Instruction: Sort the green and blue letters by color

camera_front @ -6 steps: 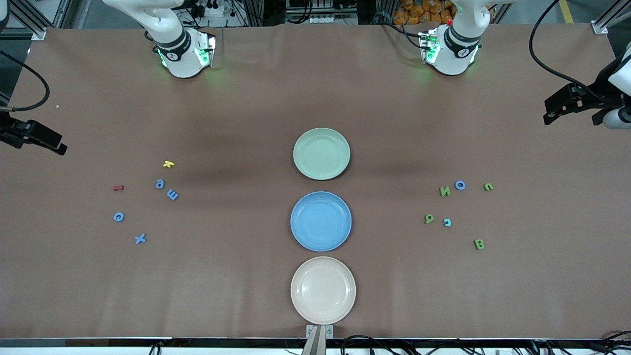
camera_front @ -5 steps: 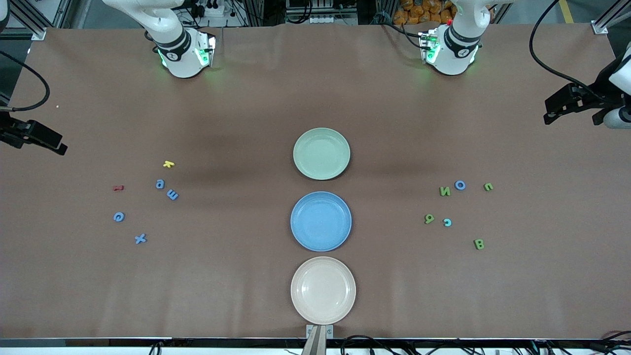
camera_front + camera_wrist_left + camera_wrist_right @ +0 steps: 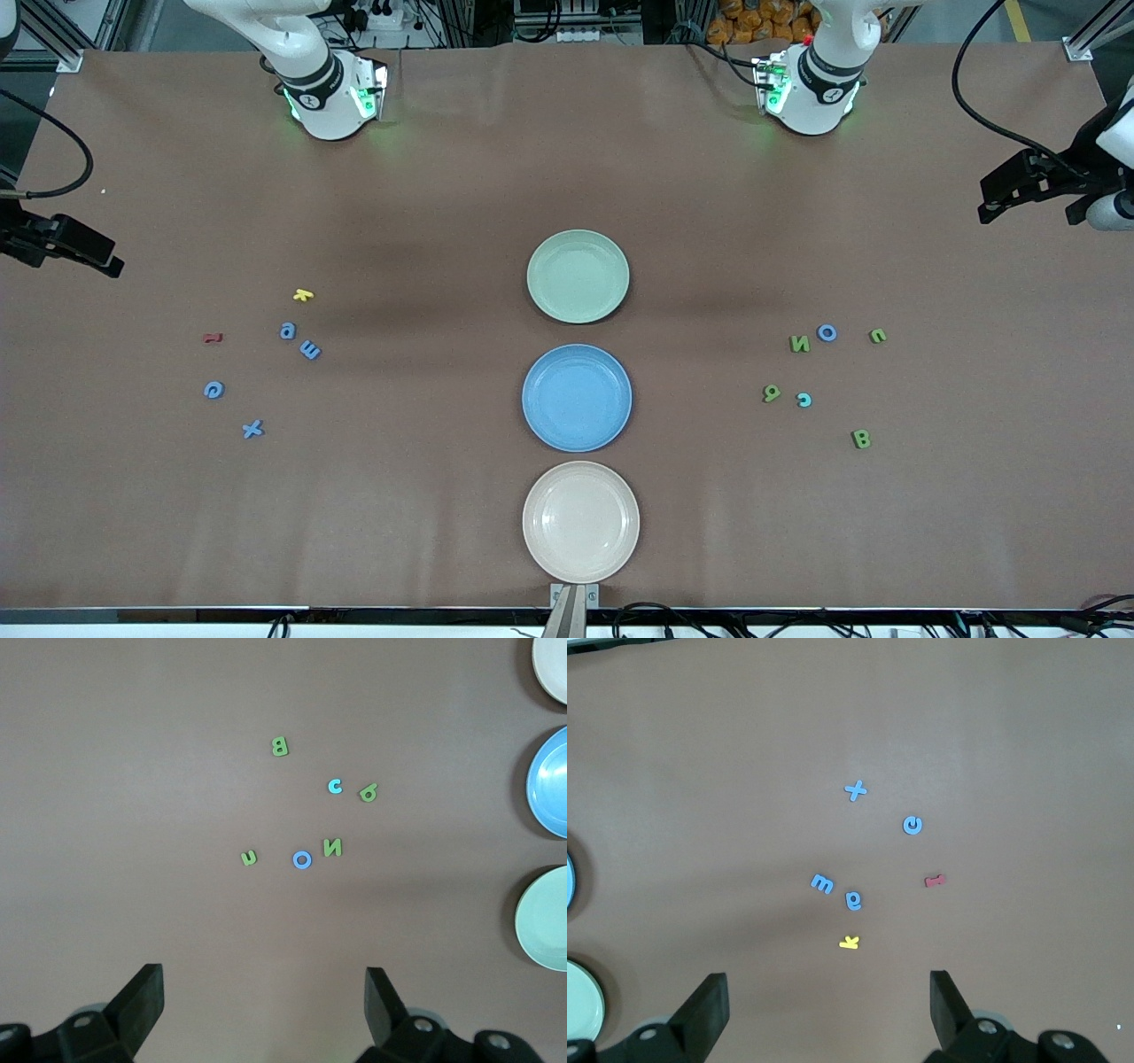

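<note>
Almost nothing was seen to change in the last half second: every letter lay where it had lain, and only the two grippers at the edges of the front view had shifted a hair. The left gripper (image 3: 259, 1014) was held high over the bare table short of its cluster, fingers spread wide with nothing between them; the right gripper (image 3: 824, 1014) was hung the same way over its own end, jaws likewise spread and empty. No letter had been lifted, so the sort was judged not yet begun. At the left arm's end, the green letters (image 3: 799, 344) were scattered with a blue O (image 3: 827, 333) just beside the green N and a lighter blue c (image 3: 803, 400) beside another green one. At the right arm's end, the blue letters (image 3: 252, 430) were spread loosely, with a yellow letter (image 3: 303, 295) and a dark red letter (image 3: 212, 338) mixed among them. Down the middle of the table, the green plate (image 3: 611, 306), the blue plate (image 3: 611, 425) and the beige plate (image 3: 620, 549) were all left empty. A first descent toward a letter was what seemed called for.
</note>
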You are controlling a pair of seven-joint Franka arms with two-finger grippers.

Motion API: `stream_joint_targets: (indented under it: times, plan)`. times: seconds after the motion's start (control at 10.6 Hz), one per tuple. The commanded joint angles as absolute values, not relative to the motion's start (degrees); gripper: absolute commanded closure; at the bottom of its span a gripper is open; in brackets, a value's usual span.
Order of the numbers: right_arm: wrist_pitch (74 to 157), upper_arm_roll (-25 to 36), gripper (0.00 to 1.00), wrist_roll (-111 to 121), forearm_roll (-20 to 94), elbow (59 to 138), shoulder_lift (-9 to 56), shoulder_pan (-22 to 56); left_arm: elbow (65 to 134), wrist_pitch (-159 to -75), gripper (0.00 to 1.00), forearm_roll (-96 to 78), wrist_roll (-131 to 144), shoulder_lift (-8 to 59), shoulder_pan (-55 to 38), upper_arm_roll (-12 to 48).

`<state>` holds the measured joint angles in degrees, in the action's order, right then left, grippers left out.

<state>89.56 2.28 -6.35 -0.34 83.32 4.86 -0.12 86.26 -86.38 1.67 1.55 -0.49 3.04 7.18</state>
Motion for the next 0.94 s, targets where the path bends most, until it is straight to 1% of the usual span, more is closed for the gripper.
stream_joint_targets:
  times: [0.0, 0.19, 0.28, 0.38, 0.47, 0.85]
  plan:
    - [89.03, 2.46, 0.00, -5.71, 0.62, 84.02, 3.95, 0.17, 86.83, -86.83, 0.00, 1.59, 0.53, -0.71, 2.90, 7.12]
    - [89.47, 2.46, 0.00, -5.71, 0.62, 84.11, 4.48, 0.09, 87.97, -87.62, 0.00, 1.85, 0.44, 0.61, 2.99, 7.12]
    - [89.65, 2.46, 0.00, -5.89, 0.62, 84.29, 4.66, 0.09, 90.15, -89.37, 0.00, 1.67, 0.44, 0.62, 3.16, 7.12]
    - [90.26, 2.20, 0.00, -6.06, 0.70, 85.51, 4.75, 0.00, 92.87, -93.74, 0.00, 1.93, 0.44, 0.35, 3.25, 6.86]
    - [92.96, 2.20, 0.00, -6.06, 0.70, 88.39, 4.57, 0.00, 93.68, -95.95, 0.00, 1.93, 0.87, 1.48, 3.51, 6.86]
    - [109.82, 2.20, 0.00, -6.68, 0.70, 103.32, 4.83, -1.05, 92.46, -104.56, 0.00, 2.55, 1.41, 11.93, 5.27, 6.50]
